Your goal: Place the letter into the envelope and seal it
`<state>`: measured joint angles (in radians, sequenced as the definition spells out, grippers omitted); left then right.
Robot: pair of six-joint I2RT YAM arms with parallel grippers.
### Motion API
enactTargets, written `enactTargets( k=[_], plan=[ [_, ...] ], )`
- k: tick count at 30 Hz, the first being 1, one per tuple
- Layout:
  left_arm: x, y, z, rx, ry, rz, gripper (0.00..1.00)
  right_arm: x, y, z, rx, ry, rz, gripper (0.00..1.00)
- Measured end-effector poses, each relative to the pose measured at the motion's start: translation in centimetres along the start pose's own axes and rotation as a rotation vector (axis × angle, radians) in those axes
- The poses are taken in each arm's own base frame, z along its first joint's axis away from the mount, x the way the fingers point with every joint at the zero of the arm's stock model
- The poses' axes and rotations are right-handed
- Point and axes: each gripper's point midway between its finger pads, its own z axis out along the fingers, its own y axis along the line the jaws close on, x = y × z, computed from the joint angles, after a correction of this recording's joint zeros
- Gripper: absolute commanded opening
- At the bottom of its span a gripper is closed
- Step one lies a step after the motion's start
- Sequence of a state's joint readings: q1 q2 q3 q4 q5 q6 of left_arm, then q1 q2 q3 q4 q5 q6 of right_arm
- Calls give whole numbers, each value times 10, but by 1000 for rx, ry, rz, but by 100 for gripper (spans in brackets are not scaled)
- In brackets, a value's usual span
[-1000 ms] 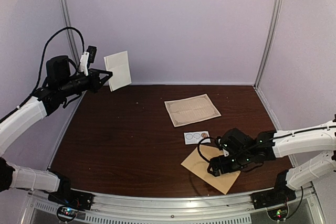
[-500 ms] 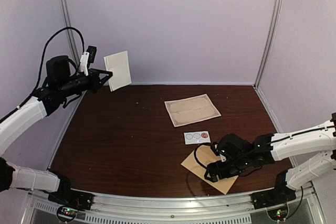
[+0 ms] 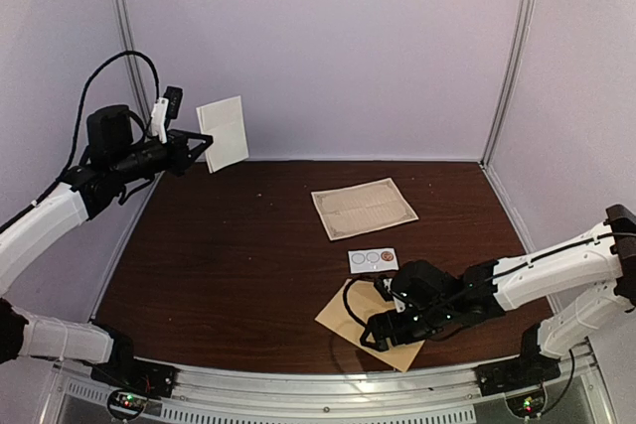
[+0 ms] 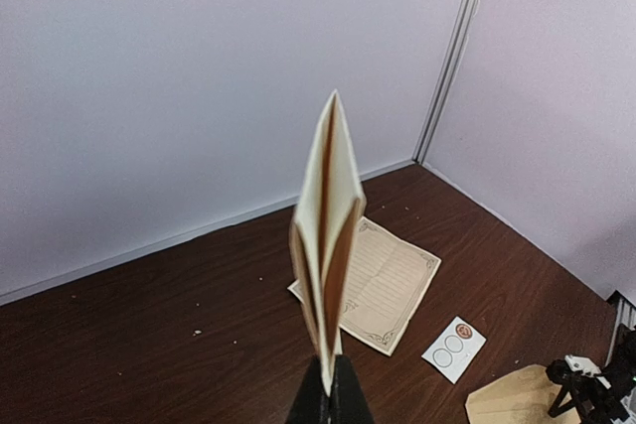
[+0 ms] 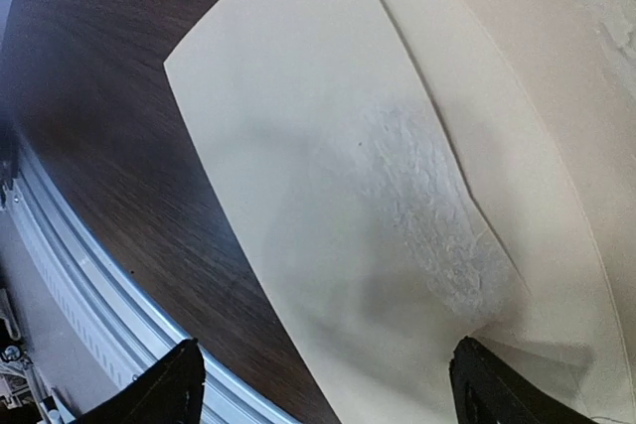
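Note:
My left gripper (image 3: 202,139) is raised at the far left, shut on a folded cream letter (image 3: 224,133) held upright in the air. In the left wrist view the letter (image 4: 328,235) stands edge-on above the shut gripper (image 4: 331,389). The tan envelope (image 3: 343,313) lies flat near the table's front edge and also shows in the left wrist view (image 4: 512,399). My right gripper (image 3: 383,330) is low over the envelope, jaws wide open. The right wrist view shows the envelope (image 5: 328,146) with a rough glue patch ahead of the right-hand finger of the gripper (image 5: 328,389).
A flat lined sheet with an ornate border (image 3: 364,208) lies at mid-table and shows in the left wrist view (image 4: 388,285). A small white card with round stickers (image 3: 373,259) lies just behind the envelope. The metal front rail (image 5: 70,275) runs close to the envelope.
My right gripper has moved left along the front edge, and the envelope has slid left with it. The left arm and the letter have not moved.

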<state>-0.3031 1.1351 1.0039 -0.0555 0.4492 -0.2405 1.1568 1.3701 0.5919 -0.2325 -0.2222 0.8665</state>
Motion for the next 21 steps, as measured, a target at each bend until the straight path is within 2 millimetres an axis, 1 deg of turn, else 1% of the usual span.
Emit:
enactTargets(
  k=[6,10,12,14,17,19,21],
  plan=[
    [-3,-1,-2,1,-8,4,0,-10,24,12,-61,11,79,86],
    [-4,-2,-3,1,-11,5,0,-13,43,17,-81,32,65,86],
    [-4,-2,-3,2,-12,6,0,-20,58,13,-82,30,12,87],
    [-4,-2,-4,2,-12,6,0,-35,76,5,-88,-3,-62,87],
    [-5,-3,-4,2,-14,7,0,-58,93,-5,-71,-64,-179,86],
    [-5,-3,-4,2,-15,7,0,-70,96,-4,-27,-92,-260,85],
    [-5,-3,-4,2,-15,7,0,-77,91,5,37,-94,-325,85]
  ],
)
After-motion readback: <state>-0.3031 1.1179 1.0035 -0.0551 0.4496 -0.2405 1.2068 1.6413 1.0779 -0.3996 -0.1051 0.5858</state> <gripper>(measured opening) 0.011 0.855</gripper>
